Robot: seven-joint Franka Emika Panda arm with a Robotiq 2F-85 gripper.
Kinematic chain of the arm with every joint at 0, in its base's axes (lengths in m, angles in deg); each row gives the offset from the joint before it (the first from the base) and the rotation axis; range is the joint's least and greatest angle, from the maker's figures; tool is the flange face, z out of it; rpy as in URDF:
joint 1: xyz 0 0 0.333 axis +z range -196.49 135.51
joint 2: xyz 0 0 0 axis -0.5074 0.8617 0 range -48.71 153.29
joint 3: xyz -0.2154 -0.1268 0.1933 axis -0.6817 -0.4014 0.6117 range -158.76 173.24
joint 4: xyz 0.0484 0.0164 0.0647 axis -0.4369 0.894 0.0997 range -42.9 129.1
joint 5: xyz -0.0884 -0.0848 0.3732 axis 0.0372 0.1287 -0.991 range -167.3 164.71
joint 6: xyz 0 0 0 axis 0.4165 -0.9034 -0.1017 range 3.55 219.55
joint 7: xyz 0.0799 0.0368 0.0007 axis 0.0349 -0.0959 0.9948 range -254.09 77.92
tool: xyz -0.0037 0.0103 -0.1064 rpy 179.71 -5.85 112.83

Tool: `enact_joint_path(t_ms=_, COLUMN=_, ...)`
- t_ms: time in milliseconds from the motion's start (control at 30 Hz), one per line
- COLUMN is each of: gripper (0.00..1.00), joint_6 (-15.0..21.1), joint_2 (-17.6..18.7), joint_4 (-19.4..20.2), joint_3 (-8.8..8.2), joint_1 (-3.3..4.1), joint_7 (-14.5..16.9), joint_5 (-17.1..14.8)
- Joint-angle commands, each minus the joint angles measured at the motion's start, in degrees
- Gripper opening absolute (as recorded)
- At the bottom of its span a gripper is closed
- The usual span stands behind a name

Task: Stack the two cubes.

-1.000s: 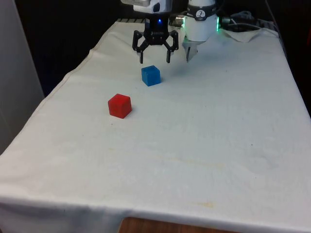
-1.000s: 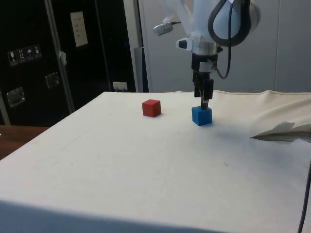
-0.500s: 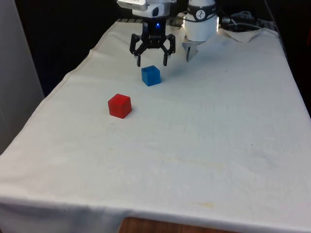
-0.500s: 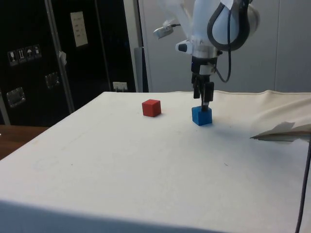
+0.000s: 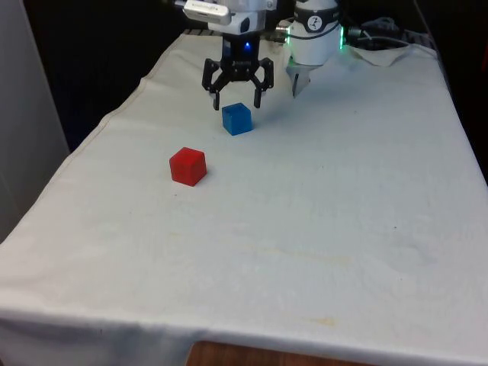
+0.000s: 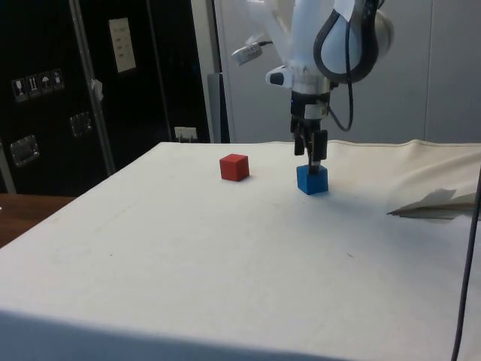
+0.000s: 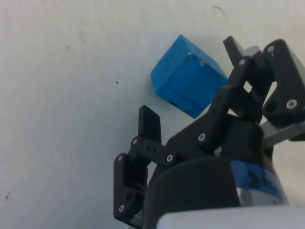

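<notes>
- Blue cube resting on the white-clothed counter, toward the robot's end.
- Red cube well apart from the blue cube, nearer the front camera and toward the front view's left.
- Gripper poised just above the blue cube, slightly behind it, fingers spread wide, gripping nothing.
- Blue cube turned at an angle to the fingers in the wrist view.
- Likely risk: closing on corners rather than flat faces, twisting or squirting the blue cube sideways.
- Further risk: descending off-centre, landing a fingertip on the top face and shoving the blue cube along the cloth.
</notes>
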Motion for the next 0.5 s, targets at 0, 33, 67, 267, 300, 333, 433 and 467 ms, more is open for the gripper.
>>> enact_joint_path(t_ms=0, gripper=1.00, joint_6=-0.80, joint_2=-1.49, joint_4=0.86, joint_3=2.12, joint_1=-0.63, joint_7=1.83, joint_5=-2.58)
enact_joint_path(t_ms=33, gripper=1.00, joint_6=-0.74, joint_2=-1.38, joint_4=0.74, joint_3=2.01, joint_1=-0.63, joint_7=1.78, joint_5=-2.35)
enact_joint_path(t_ms=67, gripper=1.00, joint_6=-0.69, joint_2=-1.20, joint_4=0.63, joint_3=1.95, joint_1=-0.57, joint_7=1.72, joint_5=-2.18)
enact_joint_path(t_ms=267, gripper=1.00, joint_6=-0.06, joint_2=0.29, joint_4=-0.29, joint_3=0.17, joint_1=0.00, joint_7=0.40, joint_5=0.00)
enact_joint_path(t_ms=300, gripper=1.00, joint_6=-0.57, joint_2=-0.86, joint_4=0.34, joint_3=1.20, joint_1=-0.46, joint_7=1.43, joint_5=-1.32)
enact_joint_path(t_ms=333, gripper=1.00, joint_6=-0.63, joint_2=-1.03, joint_4=0.40, joint_3=1.32, joint_1=-0.52, joint_7=1.55, joint_5=-1.43)
enact_joint_path(t_ms=433, gripper=1.00, joint_6=-0.97, joint_2=-1.66, joint_4=0.80, joint_3=1.83, joint_1=-0.69, joint_7=2.41, joint_5=-2.18)
enact_joint_path(t_ms=467, gripper=1.00, joint_6=-1.09, joint_2=-1.78, joint_4=0.92, joint_3=2.01, joint_1=-0.69, joint_7=2.64, joint_5=-2.35)
